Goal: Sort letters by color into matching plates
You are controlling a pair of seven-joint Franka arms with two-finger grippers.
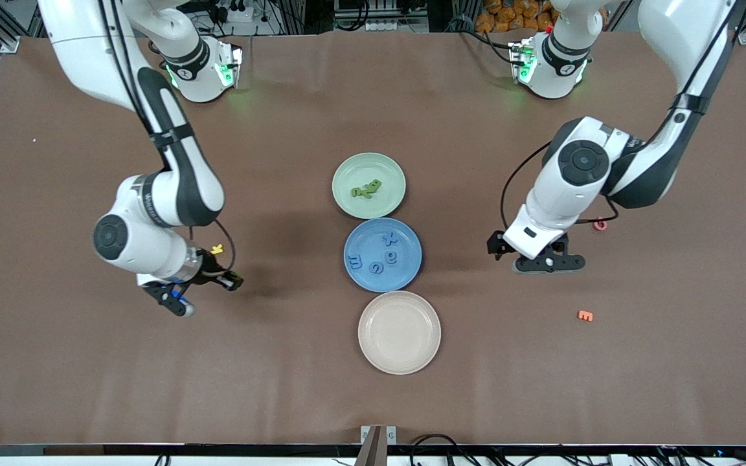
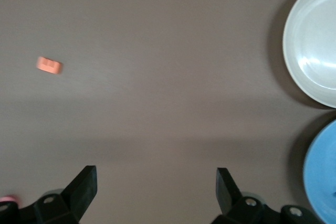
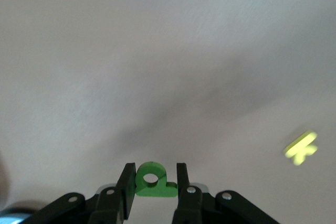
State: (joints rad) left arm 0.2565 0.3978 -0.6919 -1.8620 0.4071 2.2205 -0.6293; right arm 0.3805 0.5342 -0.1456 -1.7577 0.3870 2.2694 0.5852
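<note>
Three plates are counted: one green plate [image 1: 368,185], one blue plate [image 1: 383,254], one beige plate [image 1: 399,332]. Four blue letters [image 1: 381,253] are counted. One yellow letter [image 1: 217,248], one orange letter [image 1: 585,316], one red letter [image 1: 599,224] are seen.

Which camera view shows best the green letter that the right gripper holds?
The right wrist view: the green letter sits plainly between the right gripper's fingers. In the front view the gripper hides it. The left wrist view does not show it.

blue plate [image 2: 324,174] cut by frame edge | cream plate [image 2: 310,40] cut | yellow letter [image 3: 301,148] blurred
</note>
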